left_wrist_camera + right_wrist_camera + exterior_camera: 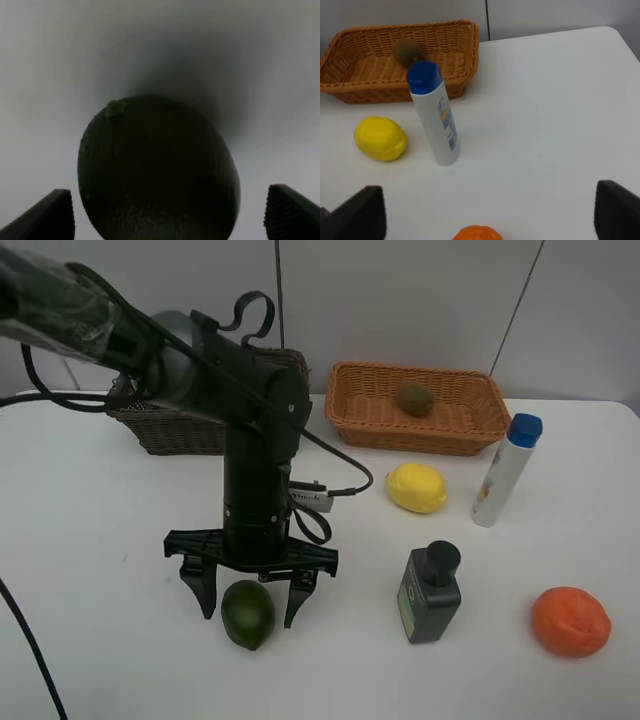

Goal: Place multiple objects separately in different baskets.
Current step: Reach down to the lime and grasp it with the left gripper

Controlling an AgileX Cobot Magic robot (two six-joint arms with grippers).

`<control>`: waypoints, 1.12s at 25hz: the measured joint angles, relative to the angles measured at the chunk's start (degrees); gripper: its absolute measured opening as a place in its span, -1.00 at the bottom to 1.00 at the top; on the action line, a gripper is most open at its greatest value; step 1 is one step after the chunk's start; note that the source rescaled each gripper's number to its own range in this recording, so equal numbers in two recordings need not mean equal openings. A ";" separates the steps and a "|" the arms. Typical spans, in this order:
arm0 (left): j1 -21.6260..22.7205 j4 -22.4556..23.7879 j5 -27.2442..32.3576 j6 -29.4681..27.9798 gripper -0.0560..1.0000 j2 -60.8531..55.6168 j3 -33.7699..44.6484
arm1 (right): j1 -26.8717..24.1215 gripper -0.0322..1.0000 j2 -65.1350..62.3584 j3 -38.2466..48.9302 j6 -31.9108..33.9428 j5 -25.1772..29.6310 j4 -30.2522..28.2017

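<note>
Exterior high: left gripper [250, 614] wide open, straddling dark green fruit [247, 612], holding nothing.
We judge it firm, light, smooth-skinned, prone to roll; pinch across its middle.

The white table [100, 650] carries a dark wicker basket [170, 435], a tan basket [372, 427], a green oval fruit [248, 615], lemon [416, 487], black-capped bottle [430, 596], blue-capped tube [503, 472] and orange [570, 621].
</note>
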 joint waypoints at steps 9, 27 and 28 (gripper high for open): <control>0.00 0.46 -0.15 0.93 1.00 4.37 0.00 | 0.00 0.96 0.00 0.00 0.00 0.00 0.00; 0.00 0.77 5.68 9.32 0.32 4.40 -6.04 | 0.00 0.96 0.00 0.00 0.00 0.00 0.00; 0.07 1.04 6.56 10.88 0.32 4.33 -8.32 | 0.00 0.96 0.00 0.00 0.00 0.00 0.00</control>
